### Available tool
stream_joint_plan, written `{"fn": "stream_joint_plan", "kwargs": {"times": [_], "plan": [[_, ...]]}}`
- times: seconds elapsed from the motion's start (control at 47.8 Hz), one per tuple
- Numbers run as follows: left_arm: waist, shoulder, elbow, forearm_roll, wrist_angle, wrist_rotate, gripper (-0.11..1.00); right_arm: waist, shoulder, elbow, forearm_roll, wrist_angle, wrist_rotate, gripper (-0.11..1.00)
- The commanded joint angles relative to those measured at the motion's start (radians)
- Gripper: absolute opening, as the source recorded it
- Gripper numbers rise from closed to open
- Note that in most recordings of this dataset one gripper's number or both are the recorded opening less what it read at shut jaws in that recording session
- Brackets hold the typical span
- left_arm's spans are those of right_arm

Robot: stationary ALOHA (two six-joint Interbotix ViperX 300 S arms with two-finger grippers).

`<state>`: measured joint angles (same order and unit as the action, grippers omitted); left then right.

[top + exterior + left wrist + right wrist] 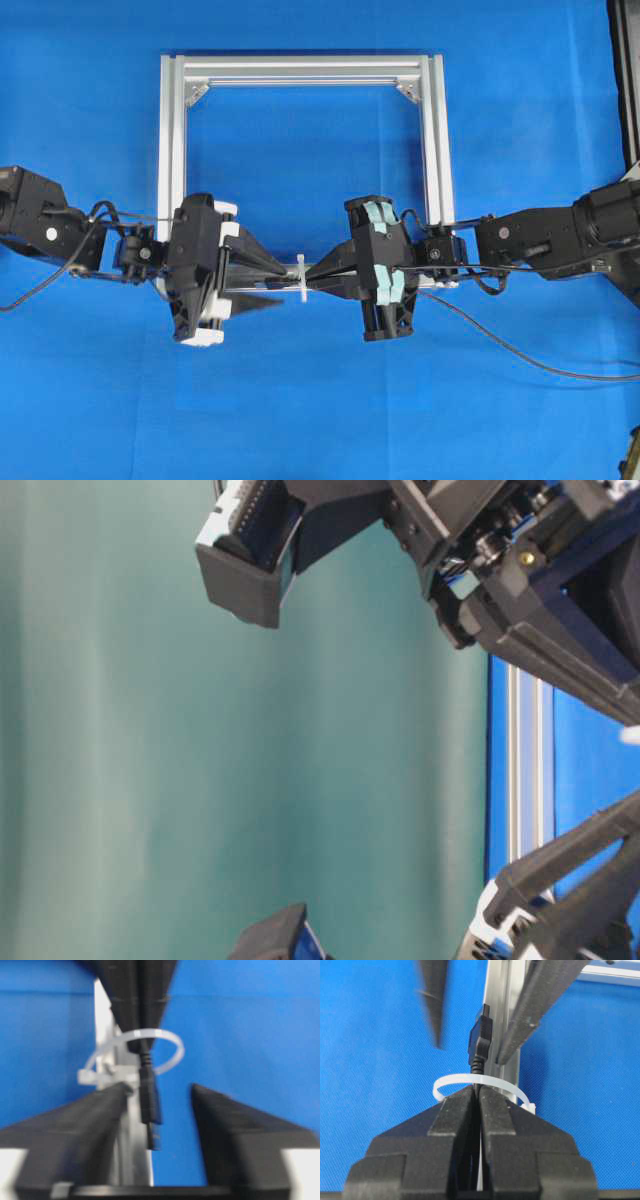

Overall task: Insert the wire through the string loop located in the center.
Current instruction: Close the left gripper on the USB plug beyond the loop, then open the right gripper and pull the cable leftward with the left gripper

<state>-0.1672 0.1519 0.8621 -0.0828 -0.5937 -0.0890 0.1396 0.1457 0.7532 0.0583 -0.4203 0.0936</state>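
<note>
Right fingers point(479, 1097) clamp the wire point(479, 1042), its plug already through the string loop point(470, 1080); left fingers point(159, 1095) stand apart around the plug, seemingly needing to close next.

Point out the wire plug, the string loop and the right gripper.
wire plug point(150, 1105): left wrist view, plug body.
string loop point(455, 1081): right wrist view, top of its arc.
right gripper point(476, 1102): right wrist view, between fingertips.

A bright blue cloth point(300, 420) covered the table under even light, while a plain pale green wall point(200, 760) stood blurred behind the work area.
</note>
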Motion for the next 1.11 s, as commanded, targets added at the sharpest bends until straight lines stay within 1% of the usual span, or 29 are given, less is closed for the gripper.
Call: {"fn": "stream_joint_plan", "kwargs": {"times": [0.0,0.063,0.084,0.293,0.397,0.502,0.565,0.607,0.669,0.732,0.795,0.879,0.921,0.962,1.046,1.088], "plan": [[0.009,-0.017,-0.017,-0.002,0.000,0.000,0.25,0.002,-0.011,-0.017,-0.002,-0.006,0.000,-0.03],[0.012,-0.017,-0.014,-0.002,0.000,0.002,0.09,0.002,-0.011,-0.017,-0.002,-0.009,0.000,-0.03],[0.012,-0.017,-0.014,-0.002,-0.002,0.002,0.07,0.002,-0.011,-0.017,-0.002,-0.011,0.000,-0.03],[0.014,-0.018,-0.018,-0.002,0.000,0.002,0.08,0.002,-0.011,-0.017,-0.002,-0.011,-0.002,-0.03],[0.014,-0.018,-0.018,0.000,0.000,0.002,0.08,0.002,-0.012,-0.015,-0.012,-0.006,-0.002,-0.03],[0.014,-0.020,-0.018,-0.002,0.000,0.002,0.08,0.002,-0.012,-0.018,-0.012,-0.003,0.000,-0.03],[0.014,-0.020,-0.018,-0.002,0.000,0.002,0.08,0.002,-0.012,-0.018,-0.012,-0.002,0.002,0.01],[0.014,-0.020,-0.018,-0.002,0.000,0.002,0.08,0.002,-0.012,-0.018,-0.012,-0.002,0.003,0.05],[0.014,-0.018,-0.018,-0.002,0.000,0.000,0.08,0.002,-0.012,-0.018,-0.011,0.003,0.003,0.17],[0.014,-0.018,-0.018,-0.002,0.000,0.002,0.08,0.002,-0.012,-0.018,-0.011,0.009,0.003,0.33],[0.014,-0.020,-0.018,-0.002,0.000,0.002,0.08,0.002,-0.012,-0.018,-0.011,0.015,0.005,0.54],[0.014,-0.020,-0.015,-0.002,0.000,0.002,0.08,0.002,-0.015,-0.017,-0.011,0.018,0.005,0.79],[0.014,-0.021,-0.015,-0.002,0.000,0.002,0.08,0.002,-0.017,-0.015,-0.011,0.018,0.005,0.88],[0.014,-0.021,-0.015,-0.002,0.000,0.002,0.08,0.002,-0.020,-0.014,-0.011,0.020,0.005,0.92],[0.014,-0.021,-0.014,-0.002,0.000,0.002,0.08,0.002,-0.028,-0.011,-0.011,0.025,0.005,0.87],[0.014,-0.023,-0.012,-0.002,0.000,0.002,0.08,0.002,-0.031,-0.009,-0.011,0.028,0.005,0.87]]}}
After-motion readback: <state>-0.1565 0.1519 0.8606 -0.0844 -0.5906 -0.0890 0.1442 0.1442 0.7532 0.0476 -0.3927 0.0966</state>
